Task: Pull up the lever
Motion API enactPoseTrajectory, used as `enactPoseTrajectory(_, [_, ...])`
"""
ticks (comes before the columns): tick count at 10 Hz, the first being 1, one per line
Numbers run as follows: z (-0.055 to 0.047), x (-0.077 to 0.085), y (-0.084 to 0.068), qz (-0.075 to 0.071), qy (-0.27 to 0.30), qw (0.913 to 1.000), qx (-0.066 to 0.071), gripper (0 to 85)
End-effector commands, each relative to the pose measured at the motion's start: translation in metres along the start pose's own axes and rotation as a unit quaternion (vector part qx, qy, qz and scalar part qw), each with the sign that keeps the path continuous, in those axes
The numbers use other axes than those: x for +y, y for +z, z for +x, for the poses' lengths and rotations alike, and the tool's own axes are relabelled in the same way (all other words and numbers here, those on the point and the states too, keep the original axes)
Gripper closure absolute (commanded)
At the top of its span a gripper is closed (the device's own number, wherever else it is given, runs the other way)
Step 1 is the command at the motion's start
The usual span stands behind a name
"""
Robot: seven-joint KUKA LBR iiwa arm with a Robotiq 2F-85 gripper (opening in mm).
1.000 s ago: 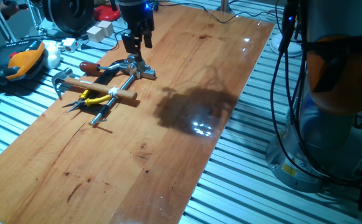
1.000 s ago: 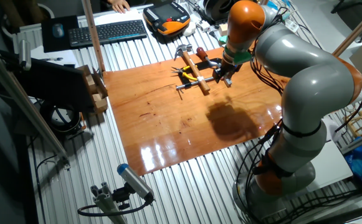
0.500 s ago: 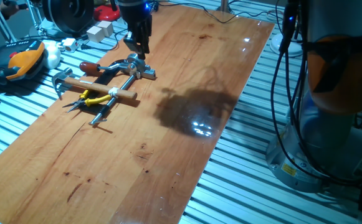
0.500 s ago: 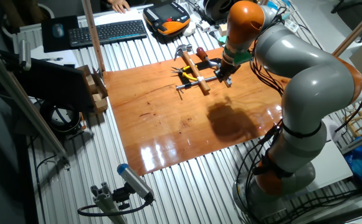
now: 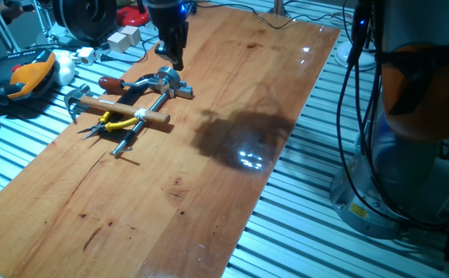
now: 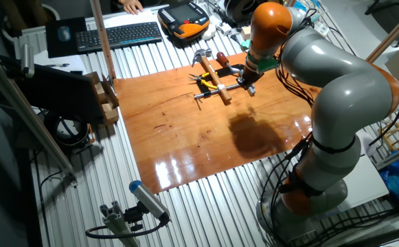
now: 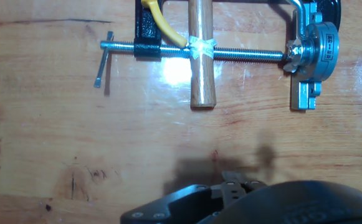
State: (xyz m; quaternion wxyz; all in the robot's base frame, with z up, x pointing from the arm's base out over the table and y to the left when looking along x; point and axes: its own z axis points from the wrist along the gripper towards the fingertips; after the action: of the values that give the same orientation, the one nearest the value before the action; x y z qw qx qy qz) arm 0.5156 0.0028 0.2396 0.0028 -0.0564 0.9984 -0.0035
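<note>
The lever (image 5: pixel 131 82) lies flat on the wooden board, its reddish-brown knob (image 5: pixel 110 83) pointing left from the grey bracket (image 5: pixel 176 85). The knob also shows in the other fixed view (image 6: pixel 222 57). The hand view shows the bracket (image 7: pixel 311 56) at the upper right, but not the knob. My gripper (image 5: pixel 175 62) hangs well above the board with its fingers together and nothing between them. It also shows in the other fixed view (image 6: pixel 247 81) and at the bottom edge of the hand view (image 7: pixel 237 182).
A hammer with a pale wooden shaft (image 5: pixel 124 108) (image 7: pixel 200 62), yellow pliers (image 5: pixel 116 122) (image 7: pixel 159 25) and a threaded clamp screw (image 7: pixel 243 55) lie just left of the bracket. An orange pendant (image 5: pixel 27 73) and a keyboard (image 6: pixel 113 34) sit off the board.
The gripper's fingers stood apart a second ago and have closed. The hand has stayed at the same height above the bracket. The lever and tools have not moved.
</note>
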Motion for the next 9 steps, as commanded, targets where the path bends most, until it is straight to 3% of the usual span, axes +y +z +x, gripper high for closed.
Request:
enactPoseTrajectory(1, [0.0,0.0,0.0,0.002,0.001,1.0,-0.004,85.0])
enactPoseTrajectory(4, [-0.003,-0.002,0.001,0.006,0.004,0.9999,-0.011,85.0])
enactPoseTrajectory(9, [-0.015,-0.011,0.014,0.011,0.015,0.9989,-0.042,85.0])
